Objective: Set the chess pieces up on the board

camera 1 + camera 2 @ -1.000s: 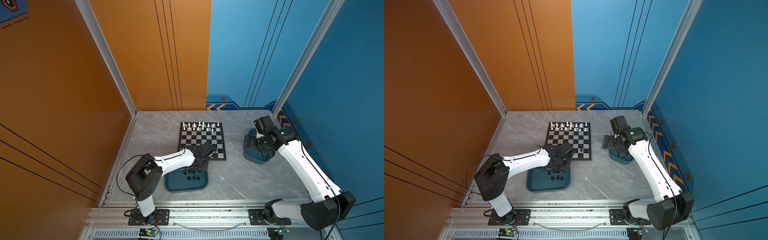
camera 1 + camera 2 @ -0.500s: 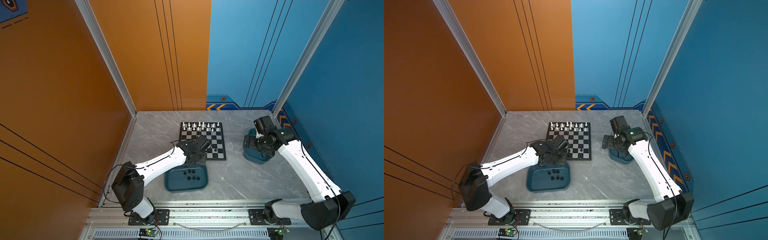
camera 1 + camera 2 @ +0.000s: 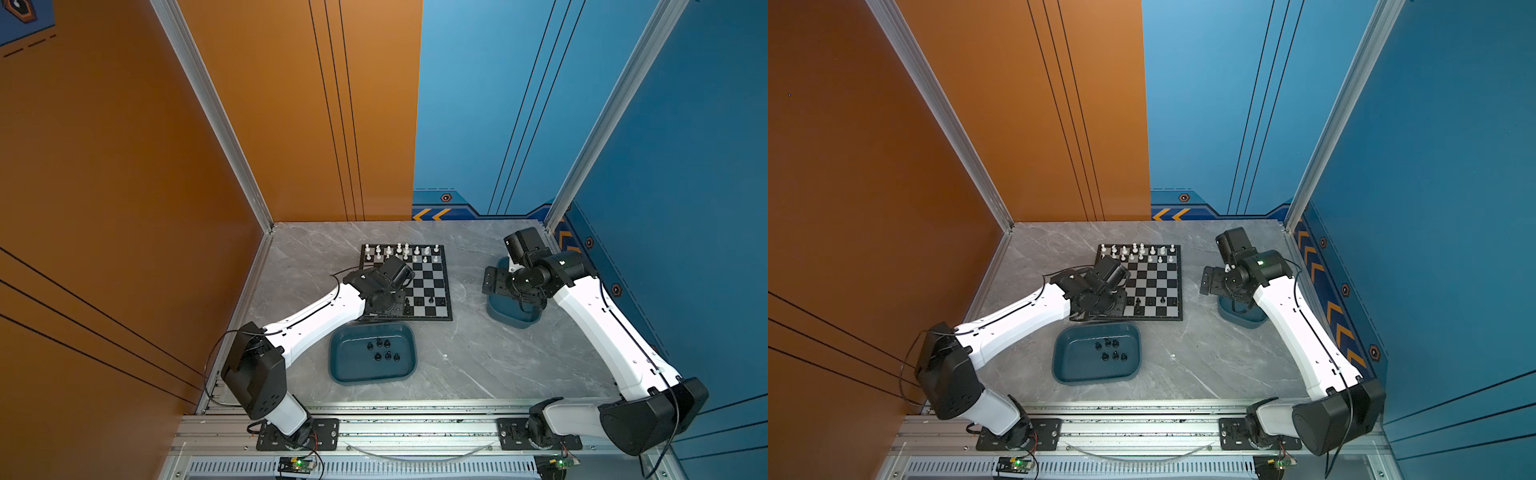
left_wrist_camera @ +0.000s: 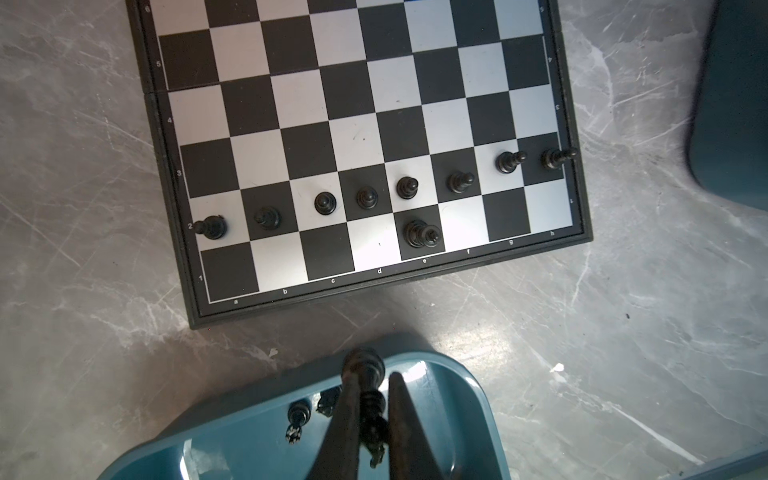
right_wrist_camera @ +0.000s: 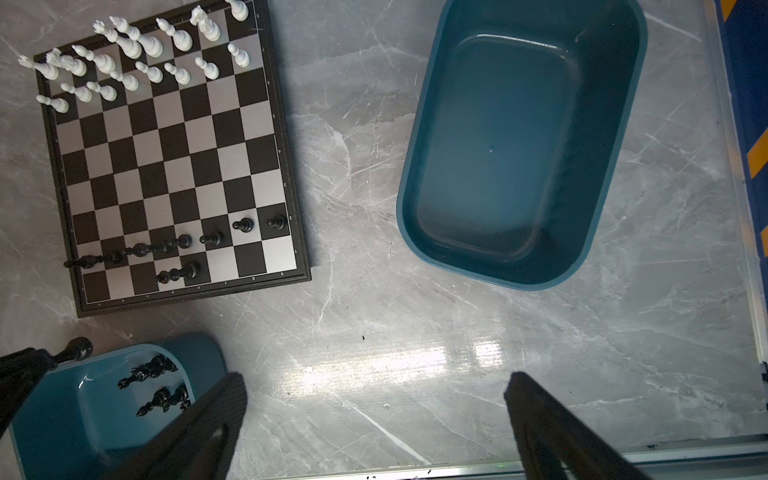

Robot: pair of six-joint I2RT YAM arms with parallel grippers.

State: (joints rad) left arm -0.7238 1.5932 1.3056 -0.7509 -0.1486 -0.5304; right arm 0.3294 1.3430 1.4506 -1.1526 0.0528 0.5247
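My left pincer [image 4: 372, 380] is closed on a black piece [image 4: 363, 365]. I grip it by its upper part, and its round base sticks out past my fingertips. It is above the rim of the tray [image 4: 453, 386], on the side facing the board [image 3: 434, 278]. In both top views the board lies mid-frame on the worktop [image 3: 478, 353], with the tray just below it holding six black pieces [image 3: 383, 350]. White pieces [image 3: 401, 251] stand in two rows along the board's upper edge. Eight black pawns [image 4: 365, 197] line the second row from its lower edge, and a taller black piece [image 4: 422, 233] stands behind them on the e square. My right pincer [image 5: 376, 378] hangs wide open over the worktop, gripping nothing, near a second tray [image 5: 519, 145] at the right of both top views.
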